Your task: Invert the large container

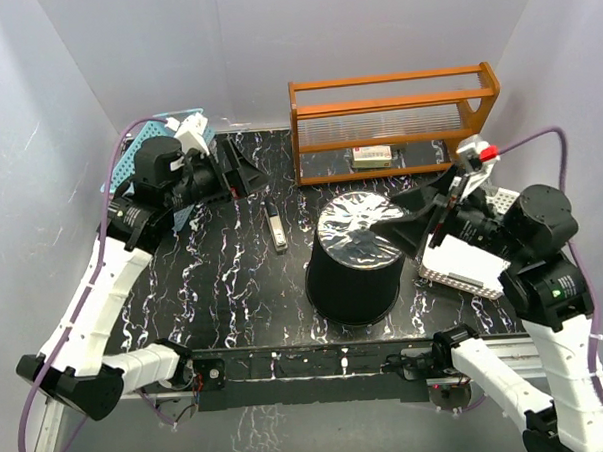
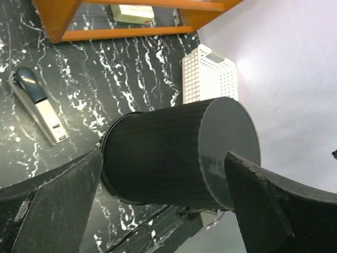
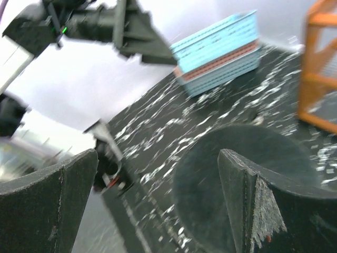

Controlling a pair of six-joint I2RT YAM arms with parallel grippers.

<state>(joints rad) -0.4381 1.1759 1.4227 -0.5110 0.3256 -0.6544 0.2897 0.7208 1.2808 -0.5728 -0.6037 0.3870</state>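
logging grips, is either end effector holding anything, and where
Nothing held; left end effector and right end effector both open, neither gripping the round black plastic bucket.

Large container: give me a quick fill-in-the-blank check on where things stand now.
The large container stands with its flat base facing ____.
The left gripper and the right gripper both have jaws ____.
In the top view, the stapler lies to the container's ____.
Missing: up; open; left.

I see the big round black plastic bucket (image 1: 354,284) standing rim-down on the marbled black table (image 1: 224,284). My right gripper (image 1: 419,224) gapes beside its base.
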